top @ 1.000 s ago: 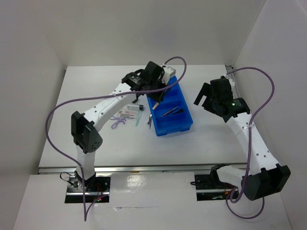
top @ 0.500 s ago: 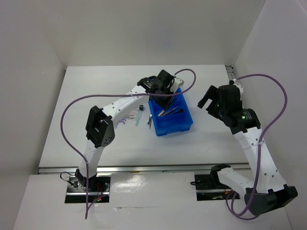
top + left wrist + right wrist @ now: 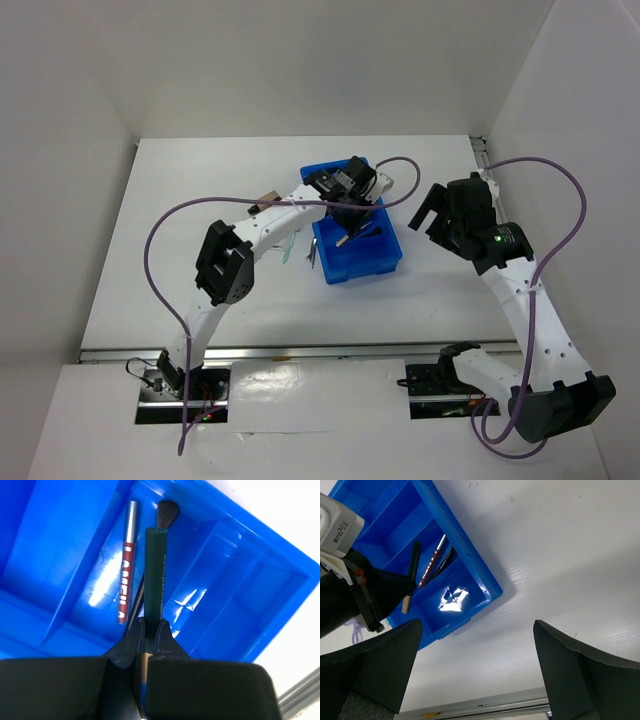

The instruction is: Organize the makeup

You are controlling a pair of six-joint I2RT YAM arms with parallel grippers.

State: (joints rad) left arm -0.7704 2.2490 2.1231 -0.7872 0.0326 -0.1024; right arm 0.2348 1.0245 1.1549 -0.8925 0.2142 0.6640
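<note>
My left gripper [image 3: 349, 212] is shut on a dark green pencil [image 3: 156, 575] and holds it over the blue compartment tray [image 3: 385, 255]. The pencil's bare wood end shows below the jaws in the top view [image 3: 343, 240]. In the left wrist view the gripper [image 3: 149, 626] hangs above a long compartment where a red lettered tube [image 3: 126, 562] and a black-bristled brush [image 3: 167, 511] lie. My right gripper [image 3: 432, 208] is open and empty, right of the tray, and in its wrist view [image 3: 476, 626] it is over bare table. A tan bottle [image 3: 267, 198] lies left of the tray.
A thin teal piece [image 3: 287, 250] and a grey stick [image 3: 312, 256] lie on the table just left of the tray, partly under my left arm. The right wrist view shows the tray's corner [image 3: 490, 592] and the table's front edge [image 3: 485, 705]. White walls close in the table.
My left gripper has moved right and nearer along the tray with the pencil in it, now over the tray's middle. The right arm has shifted only slightly.
</note>
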